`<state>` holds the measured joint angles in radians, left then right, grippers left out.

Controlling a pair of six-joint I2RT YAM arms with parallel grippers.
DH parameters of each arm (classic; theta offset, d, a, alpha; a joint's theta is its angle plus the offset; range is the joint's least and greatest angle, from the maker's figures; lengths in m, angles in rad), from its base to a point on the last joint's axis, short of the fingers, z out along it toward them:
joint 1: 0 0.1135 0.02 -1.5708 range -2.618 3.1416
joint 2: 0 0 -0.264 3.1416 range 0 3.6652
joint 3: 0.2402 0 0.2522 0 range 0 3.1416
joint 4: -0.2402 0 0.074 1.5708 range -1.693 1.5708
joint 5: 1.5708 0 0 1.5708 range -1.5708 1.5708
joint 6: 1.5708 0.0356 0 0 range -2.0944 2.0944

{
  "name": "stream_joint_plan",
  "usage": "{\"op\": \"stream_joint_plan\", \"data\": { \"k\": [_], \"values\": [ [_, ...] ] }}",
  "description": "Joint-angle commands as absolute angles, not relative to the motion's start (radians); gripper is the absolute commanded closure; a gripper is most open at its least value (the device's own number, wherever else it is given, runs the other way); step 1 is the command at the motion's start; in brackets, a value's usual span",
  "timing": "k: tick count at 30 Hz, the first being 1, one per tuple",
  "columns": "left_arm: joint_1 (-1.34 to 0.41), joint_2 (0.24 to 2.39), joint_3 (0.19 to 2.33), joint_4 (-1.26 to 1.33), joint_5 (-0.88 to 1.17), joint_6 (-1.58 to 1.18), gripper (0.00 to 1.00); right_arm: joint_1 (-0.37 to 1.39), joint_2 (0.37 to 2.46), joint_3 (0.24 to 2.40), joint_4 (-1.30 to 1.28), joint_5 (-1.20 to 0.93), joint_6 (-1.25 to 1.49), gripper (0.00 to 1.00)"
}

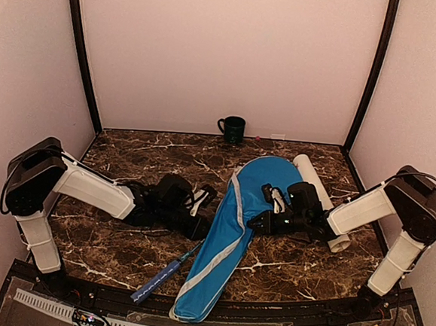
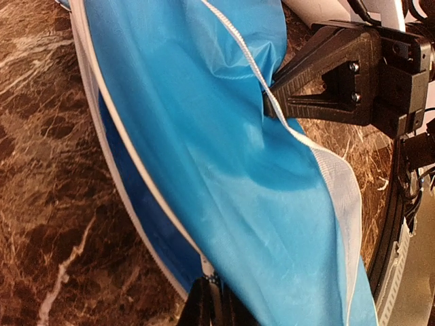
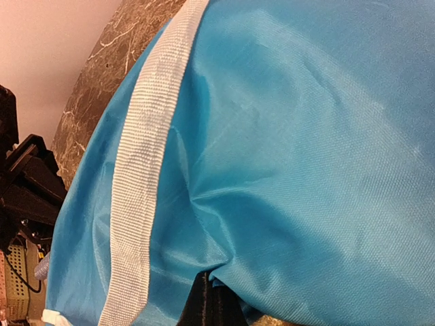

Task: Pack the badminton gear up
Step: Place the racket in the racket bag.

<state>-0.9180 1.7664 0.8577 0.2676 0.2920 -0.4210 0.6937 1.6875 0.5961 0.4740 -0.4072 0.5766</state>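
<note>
While the right claw pinches the cover and the left holds the racket's shaft: the hazards, as I judge them, come from pulling thin cloth and racket at once.
Left claw (image 2: pixel 209 303): closed narrow on the racket's shaft, at the bottom of its own wrist view.
Right claw (image 2: pixel 269 103): closed tight on the cover's hem, with cloth puckered at its tips.
Cover (image 1: pixel 231 239): lies slantwise across the middle of the bench (image 1: pixel 128 156), wide end toward the back wall, narrow end at the near edge between the arms.
Racket handle (image 1: pixel 161 277): one blue handle pokes out at the cover's left side near the front. The head is hidden, and I cannot tell whether it is inside the cover or under it.
Tube (image 1: pixel 313 178): lies just beside the cover's wide end, partly beneath the right arm.
Shuttlecocks, second racket: not seen in any view.
Slip risk: the right grip holds only a small fold of slick fabric, so a sharp tug could pull the hem free and let the opening collapse.
Drag risk: if the right arm pulls hard, the whole cover may slide instead of spreading.
Edge risk: the handle and the cover's narrow end sit close to the front edge, so a pull that way could tip them off.
Tube risk: a sweep of the right arm could set the tube rolling.
Mug (image 1: pixel 232 128): at the back wall, well apart and unlikely to be hit.
</note>
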Motion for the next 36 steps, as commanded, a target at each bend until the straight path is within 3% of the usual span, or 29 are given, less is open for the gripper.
{"op": "stream_joint_plan", "data": {
  "k": [1,15,22,29,36],
  "values": [
    [-0.93,1.786,0.955,0.501,0.438,-0.384,1.0,0.718,1.705,0.6,0.579,-0.504,0.558,1.0],
    [-0.905,1.901,1.064,0.539,0.466,-0.399,1.0,0.719,1.743,0.624,0.578,-0.517,0.538,1.0],
    [-0.897,1.859,1.034,0.478,0.384,-0.399,0.87,0.721,1.674,0.634,0.506,-0.426,0.55,1.0],
    [-0.869,1.737,0.905,0.447,0.342,-0.425,0.69,0.719,1.555,0.647,0.369,-0.295,0.582,0.7],
    [-0.862,1.604,0.805,0.389,0.284,-0.426,0.53,0.72,1.491,0.659,0.262,-0.217,0.605,0.47]
  ]
}}
